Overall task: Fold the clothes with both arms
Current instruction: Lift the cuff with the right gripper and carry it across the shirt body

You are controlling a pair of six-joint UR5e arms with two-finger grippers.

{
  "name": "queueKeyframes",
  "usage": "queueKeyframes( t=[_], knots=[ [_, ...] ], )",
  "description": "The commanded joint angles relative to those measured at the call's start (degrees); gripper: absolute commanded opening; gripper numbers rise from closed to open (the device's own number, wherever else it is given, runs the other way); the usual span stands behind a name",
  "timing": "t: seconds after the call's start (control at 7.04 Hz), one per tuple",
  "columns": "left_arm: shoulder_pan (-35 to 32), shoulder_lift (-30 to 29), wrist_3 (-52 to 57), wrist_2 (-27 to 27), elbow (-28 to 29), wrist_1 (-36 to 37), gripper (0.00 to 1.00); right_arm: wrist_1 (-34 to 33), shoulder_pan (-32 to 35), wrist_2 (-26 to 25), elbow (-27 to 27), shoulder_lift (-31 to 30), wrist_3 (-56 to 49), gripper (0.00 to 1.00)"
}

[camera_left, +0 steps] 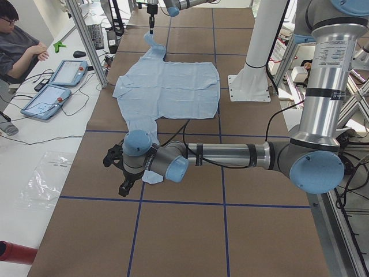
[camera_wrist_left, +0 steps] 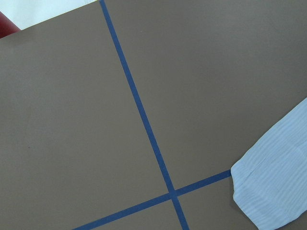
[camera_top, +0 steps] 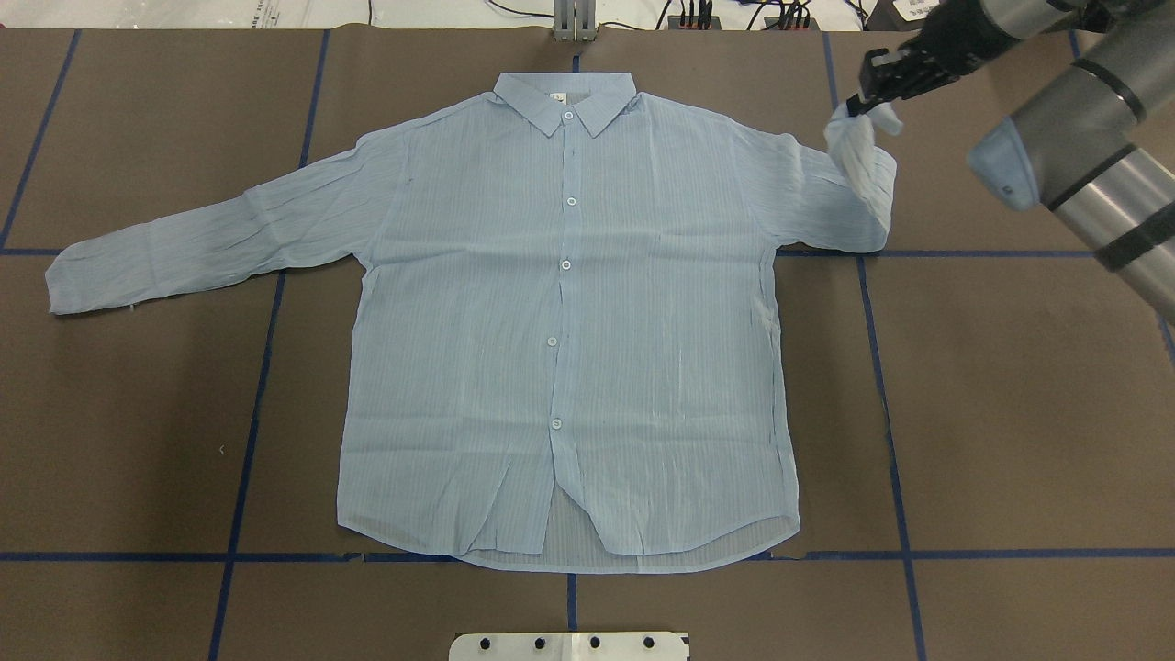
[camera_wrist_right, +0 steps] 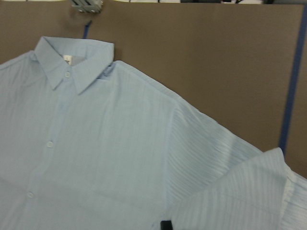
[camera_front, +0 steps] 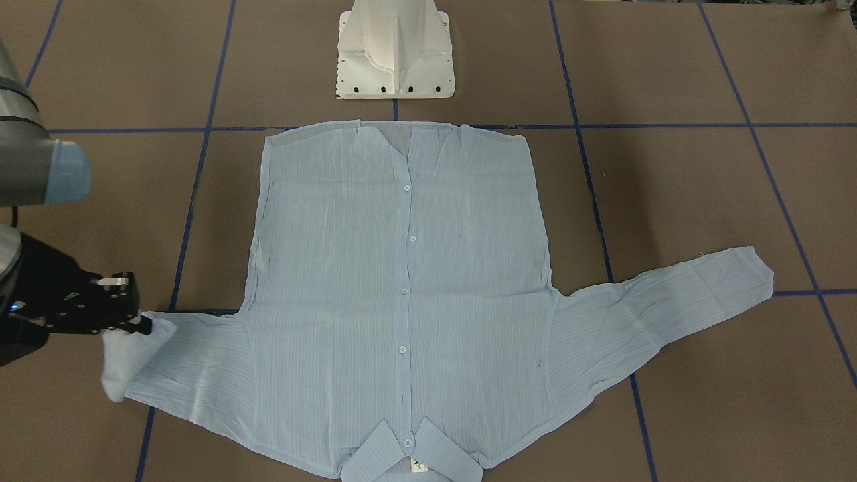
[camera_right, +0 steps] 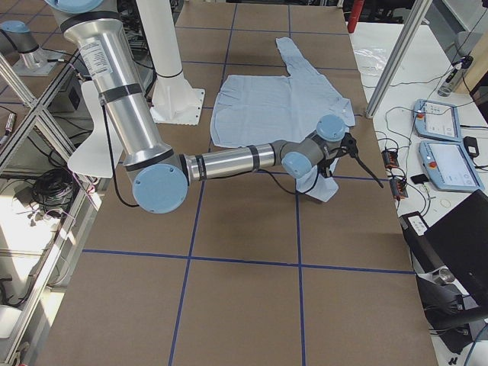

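- Pinching the shirt (camera_top: 569, 321) by its raised sleeve cuff (camera_top: 863, 147), my right gripper (camera_top: 861, 101) is clamping its fingers on the cloth.
- The shirt is lying flat, buttons up, on the table (camera_top: 1010, 413), with its other sleeve (camera_top: 211, 239) stretching outward.
- My left gripper (camera_left: 123, 188) is hovering beside that sleeve's end; its fingers stand wide open.

Robotics lab; teach pendants (camera_left: 47, 100), aluminium framing (camera_left: 86, 40) (operator (camera_left: 17, 46) seated)

Overhead, front cameras — opposed — share the shirt (camera_top: 459, 321)
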Motion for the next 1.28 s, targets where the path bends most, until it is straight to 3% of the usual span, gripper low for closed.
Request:
queueKeyframes(
  t=[0.0, 0.28, 0.43, 0.71, 0.99, 1.14],
  knots=[
    [0.0, 0.07, 0.07, 0.09, 0.54, -0.03, 1.0, -0.07, -4.26, -1.82, -0.32, 9.46, 6.23, 0.0],
    [0.0, 0.15, 0.07, 0.26, 0.72, 0.05, 1.0, -0.16, -8.46, -5.76, -3.2, 14.3, 6.23, 0.0],
    [0.0, 0.16, 0.07, 0.26, 0.9, 0.05, 1.0, -0.16, -11.89, -10.31, -6.0, 16.41, 6.23, 0.0],
    [0.0, 0.16, 0.07, 0.26, 0.99, 0.05, 1.0, -0.07, -18.04, -17.26, -14.6, 21.94, 6.06, 0.0],
    [0.0, 0.07, 0.15, 0.26, 1.42, 0.05, 1.0, -0.07, -22.88, -21.05, -28.03, 29.67, 4.74, 0.0],
    [0.0, -0.02, 0.15, 0.26, 1.43, 0.05, 1.0, 0.1, -26.04, -26.12, -28.79, 31.1, 4.65, 0.0]
  ],
)
